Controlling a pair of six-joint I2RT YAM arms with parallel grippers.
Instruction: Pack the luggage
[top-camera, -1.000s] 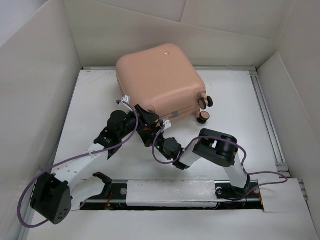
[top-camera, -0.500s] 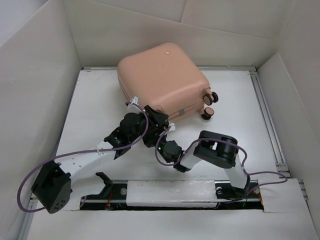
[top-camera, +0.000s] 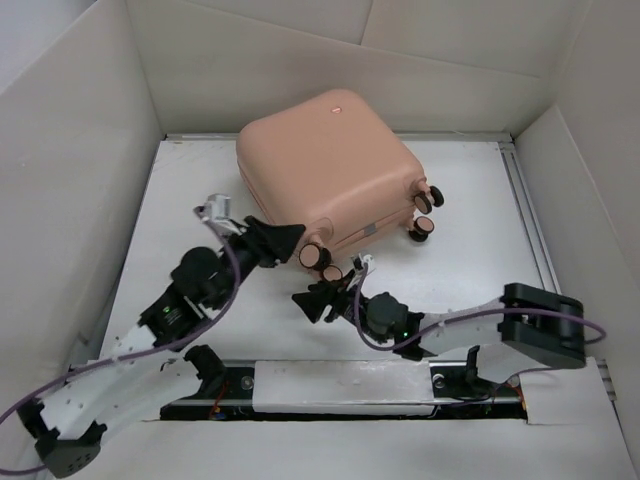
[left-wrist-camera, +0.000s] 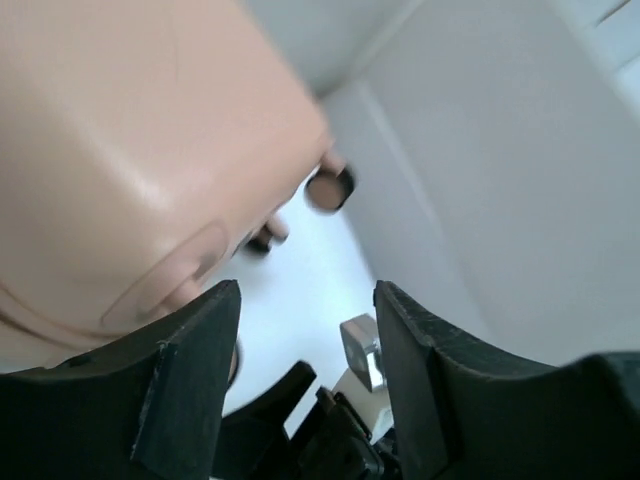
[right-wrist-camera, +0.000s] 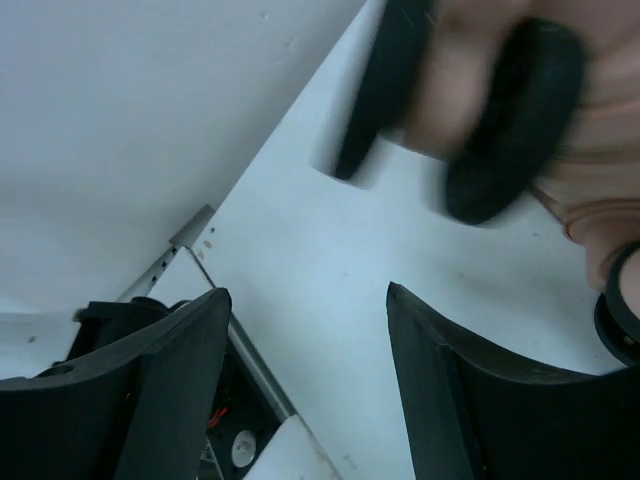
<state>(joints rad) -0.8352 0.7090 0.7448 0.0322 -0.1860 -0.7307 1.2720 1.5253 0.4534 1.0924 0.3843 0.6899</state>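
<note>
The left tool (top-camera: 280, 240), jaws apart and empty, is held just beside the near left corner of the small peach-pink hard-shell suitcase (top-camera: 325, 165); the right tool (top-camera: 312, 300), likewise spread and empty, is set near its black wheels (top-camera: 318, 256). The suitcase is seen closed, flat on the white bench (top-camera: 480, 240) toward the far wall. Its shell is judged stiff and slippery, so an edge or wheel is favoured for a hold.

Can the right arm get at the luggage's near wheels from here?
Probably yes: the right gripper is open, the wheels sit just ahead of it, and only bare table lies between.
</note>
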